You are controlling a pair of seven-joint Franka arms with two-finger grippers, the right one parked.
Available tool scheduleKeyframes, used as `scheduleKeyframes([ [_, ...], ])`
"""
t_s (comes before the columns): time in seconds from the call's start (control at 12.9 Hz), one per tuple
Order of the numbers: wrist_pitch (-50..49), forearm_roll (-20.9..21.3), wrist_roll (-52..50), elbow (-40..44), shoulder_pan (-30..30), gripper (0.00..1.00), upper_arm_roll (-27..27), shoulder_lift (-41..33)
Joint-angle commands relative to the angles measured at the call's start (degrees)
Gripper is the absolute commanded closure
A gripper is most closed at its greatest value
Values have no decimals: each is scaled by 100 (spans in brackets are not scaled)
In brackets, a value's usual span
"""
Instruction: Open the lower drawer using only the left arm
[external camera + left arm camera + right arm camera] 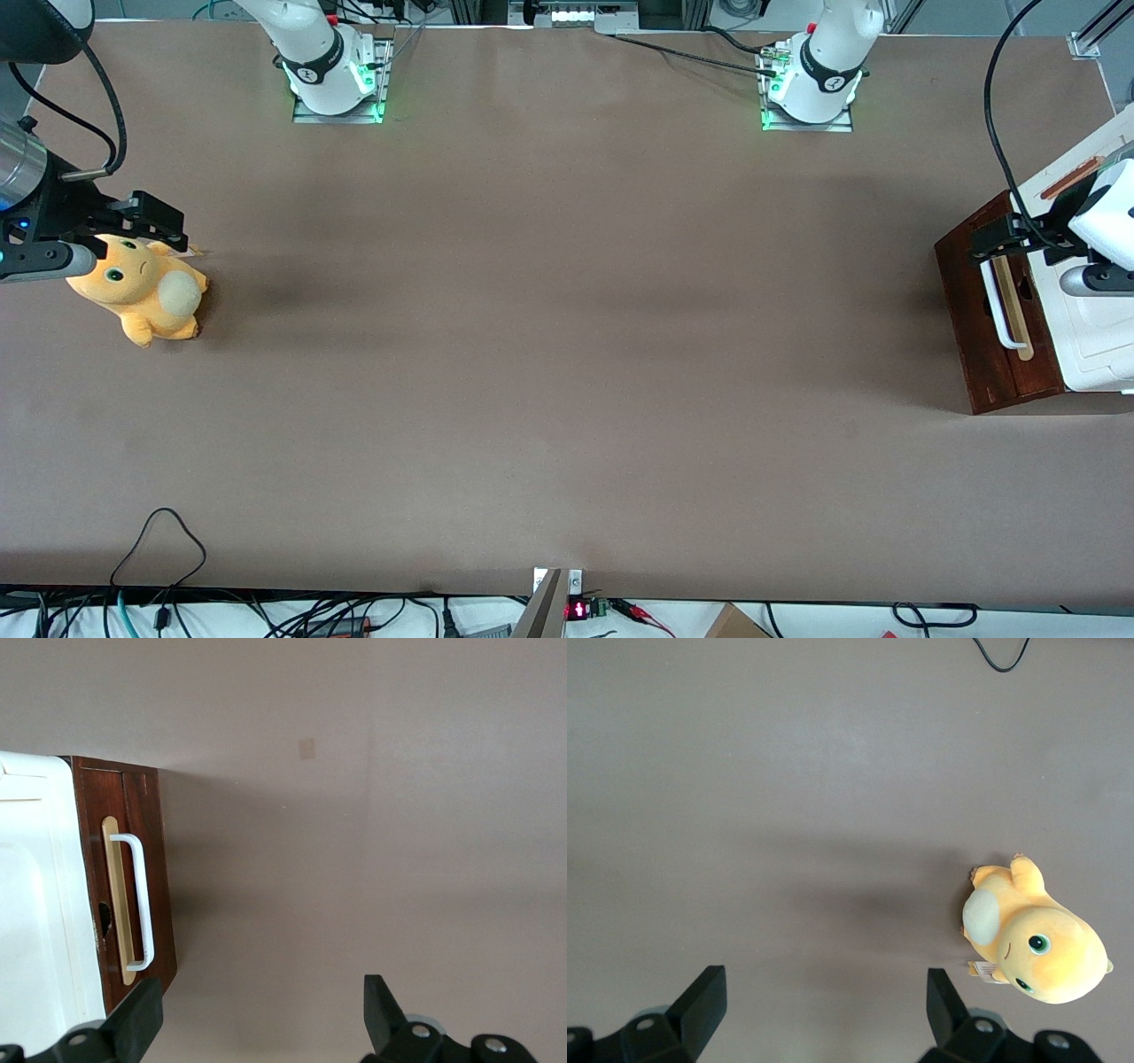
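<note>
Step in hand: I am bringing the left arm (1103,217) in on the handle; from what I see the pull is not yet begun, the drawer front sits flush with the cabinet
Lower drawer (992,319): at the working arm's end of the worktop (567,354), a dark red-brown front facing the open worktop, under the white cabinet top (1094,346)
Handle (142,904): a white bar standing off a tan strip (115,899), running along the length of the drawer front; there is a clear gap under the bar for a finger
Hand (997,241): open, fingers (137,1019) spread wide with nothing between them; it hangs over the end of the drawer front farther from the front camera, not touching the bar as far as I can judge
Alignment: I want the fingers either side of the bar near its middle, not at an end, so the pull runs straight and the drawer does not rack
Grip: I close fully on the bar before any pull
Pull: slow and level, straight out from the cabinet toward the parked arm's end
Risk: the cabinet looks light; a jerk may drag the whole thing along the worktop instead of sliding the drawer
</note>
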Motion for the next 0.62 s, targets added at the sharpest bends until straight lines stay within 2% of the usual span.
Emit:
scheduleKeyframes([
  [0.0,-130,21,148,108,19,0,30,68],
  [0.15,-279,82,78,143,19,0,21,77],
  [0.23,-280,248,60,152,19,1,-22,77],
  [0.39,-297,1282,-158,108,-8,2,-381,130],
  [0.54,-332,1882,-571,29,-25,2,-575,217],
])
